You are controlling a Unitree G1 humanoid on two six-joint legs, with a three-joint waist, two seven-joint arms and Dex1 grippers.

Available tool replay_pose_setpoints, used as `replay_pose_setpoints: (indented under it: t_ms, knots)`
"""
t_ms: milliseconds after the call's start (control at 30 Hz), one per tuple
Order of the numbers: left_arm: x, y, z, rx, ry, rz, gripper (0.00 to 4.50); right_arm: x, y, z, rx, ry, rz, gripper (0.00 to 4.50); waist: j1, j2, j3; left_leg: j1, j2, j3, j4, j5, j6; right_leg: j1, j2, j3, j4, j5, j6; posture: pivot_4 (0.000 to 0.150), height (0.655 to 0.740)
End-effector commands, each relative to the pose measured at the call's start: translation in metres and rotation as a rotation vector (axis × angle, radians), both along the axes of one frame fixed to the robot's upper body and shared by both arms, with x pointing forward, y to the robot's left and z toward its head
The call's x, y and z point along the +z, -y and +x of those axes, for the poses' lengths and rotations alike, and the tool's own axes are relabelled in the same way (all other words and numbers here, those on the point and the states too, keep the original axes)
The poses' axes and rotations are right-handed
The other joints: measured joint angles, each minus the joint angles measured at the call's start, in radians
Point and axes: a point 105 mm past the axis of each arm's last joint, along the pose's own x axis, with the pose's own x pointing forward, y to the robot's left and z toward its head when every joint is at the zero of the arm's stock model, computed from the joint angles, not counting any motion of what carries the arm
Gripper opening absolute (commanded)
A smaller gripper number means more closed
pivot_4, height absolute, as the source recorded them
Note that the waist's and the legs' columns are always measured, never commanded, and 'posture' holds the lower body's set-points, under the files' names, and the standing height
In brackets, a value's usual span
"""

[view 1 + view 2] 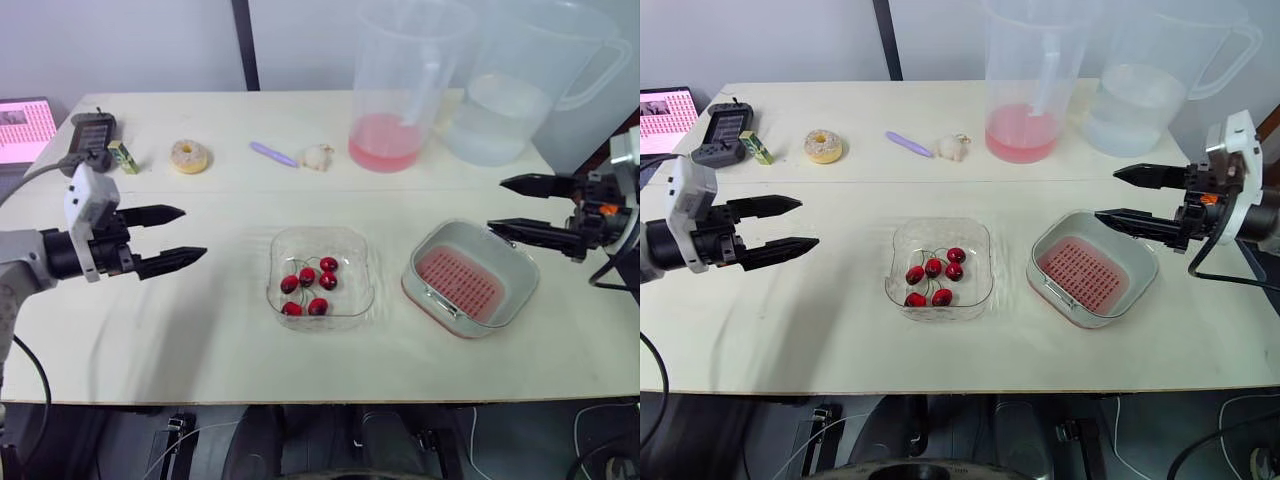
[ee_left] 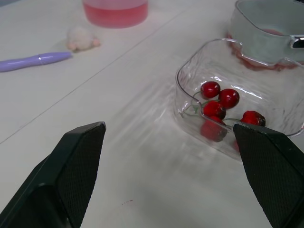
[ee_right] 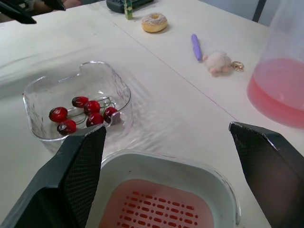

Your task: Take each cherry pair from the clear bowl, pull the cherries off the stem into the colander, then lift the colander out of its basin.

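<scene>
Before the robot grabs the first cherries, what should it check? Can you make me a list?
1. Left gripper open and holding nothing: ok.
2. Right gripper open and holding nothing: ok.
3. Red cherries lying in the clear square plastic bowl: ok, six of them.
4. Pink slotted colander sitting in its grey basin, with nothing in it: ok.
5. Nothing standing between the left gripper and the bowl: ok.
6. Which cherries share a stem: cannot tell.
</scene>
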Motion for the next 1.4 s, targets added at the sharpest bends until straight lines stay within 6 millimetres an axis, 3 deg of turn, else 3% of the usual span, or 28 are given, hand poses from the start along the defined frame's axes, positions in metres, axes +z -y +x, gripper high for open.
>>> replay_pose_setpoints:
  t_ms: [33, 200, 600, 667, 833, 933, 1100, 1267, 1400]
  knots:
    - [0.017, 0.0, -0.001, 0.002, 0.09, 0.024, 4.5, 0.013, 0.001, -0.001, 0.013, 0.054, -0.009, 4.4, 0.0, 0.0, 0.0, 0.0, 0.0, 0.0, 0.0, 0.0, 0.0, 0.0, 0.0, 0.0, 0.0, 0.0, 0.0, 0.15, 0.74]
    - [0.027, -0.002, 0.005, 0.03, 0.082, -0.017, 4.5, 0.013, 0.003, -0.002, 0.014, 0.053, -0.011, 4.4, -0.001, 0.0, 0.0, 0.0, 0.0, 0.0, 0.001, 0.0, 0.0, 0.0, 0.001, 0.0, 0.002, 0.0, 0.0, 0.15, 0.74]
    - [0.052, 0.014, 0.005, -0.079, 0.103, -0.145, 4.5, 0.011, 0.006, -0.003, -0.048, 0.039, -0.089, 4.4, -0.001, 0.0, 0.0, 0.0, 0.0, 0.0, 0.002, 0.0, 0.0, 0.0, 0.001, 0.0, 0.004, 0.0, 0.0, 0.15, 0.74]
    - [0.06, 0.026, -0.004, -0.172, 0.112, -0.153, 4.5, 0.014, -0.014, -0.007, 0.008, 0.047, -0.139, 4.4, -0.001, 0.0, 0.0, 0.0, 0.0, 0.0, 0.002, 0.0, 0.0, 0.0, 0.001, 0.0, 0.004, 0.0, 0.0, 0.15, 0.74]
    - [0.045, 0.039, -0.02, -0.255, 0.083, -0.062, 4.5, 0.016, -0.058, -0.01, 0.103, 0.059, -0.243, 4.4, -0.011, 0.001, 0.0, 0.001, 0.0, 0.0, 0.001, 0.0, 0.0, -0.001, 0.001, 0.001, 0.005, 0.0, 0.001, 0.15, 0.74]
    - [0.037, 0.044, -0.032, -0.287, 0.098, -0.087, 4.5, 0.022, -0.095, -0.011, 0.227, 0.063, -0.253, 4.4, -0.013, 0.001, 0.001, 0.002, 0.0, 0.0, 0.001, 0.0, 0.0, -0.001, 0.002, 0.001, 0.005, 0.0, 0.0, 0.15, 0.74]
    - [0.009, 0.037, -0.036, -0.206, 0.076, -0.043, 4.5, 0.007, -0.145, 0.003, 0.277, -0.067, -0.389, 4.4, -0.024, 0.0, 0.001, 0.001, 0.001, 0.0, 0.002, 0.0, 0.0, -0.002, 0.001, 0.002, 0.005, 0.0, 0.0, 0.15, 0.74]
    - [-0.008, 0.032, -0.04, -0.149, 0.063, -0.034, 4.5, 0.0, -0.186, 0.009, 0.37, -0.015, -0.488, 4.4, -0.018, 0.0, 0.001, -0.002, 0.0, 0.0, 0.001, 0.0, 0.0, -0.004, 0.001, 0.002, 0.005, 0.0, 0.0, 0.15, 0.74]
    - [-0.01, 0.029, -0.046, -0.117, 0.06, -0.113, 4.5, -0.016, -0.211, 0.016, 0.4, 0.024, -0.558, 4.4, -0.021, -0.001, 0.0, -0.002, 0.0, 0.0, 0.002, 0.0, 0.0, -0.005, 0.0, 0.002, 0.005, 0.0, 0.0, 0.15, 0.74]
